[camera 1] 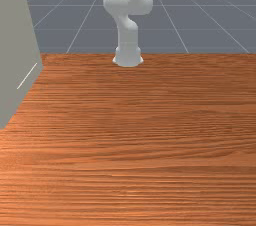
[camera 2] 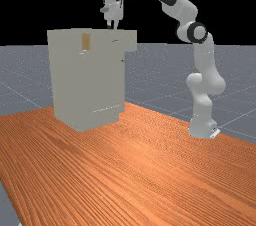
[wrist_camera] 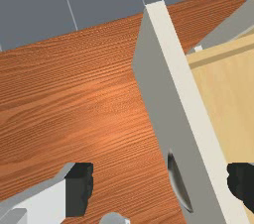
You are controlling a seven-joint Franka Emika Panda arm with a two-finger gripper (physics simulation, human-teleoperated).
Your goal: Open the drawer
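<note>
In the far view my gripper (camera 2: 113,25) points down at the top of the grey cabinet (camera 2: 87,82). The drawer (camera 2: 131,41) juts out from the cabinet's upper part, toward the arm's base. Seen from the wrist, the gripper (wrist_camera: 160,187) is open, its fingers wide apart on either side of the drawer front (wrist_camera: 191,114). One finger is over the pale wooden inside (wrist_camera: 228,99), the other out past the curved metal handle (wrist_camera: 178,183). The handle lies between them in that picture; no contact can be made out.
The cabinet (camera 1: 17,35) stands at the front view's left edge, on the wooden table (camera 1: 140,135). The arm's base (camera 1: 128,57) is at the table's far edge there. A tan patch (camera 2: 86,41) marks the cabinet's side near its top.
</note>
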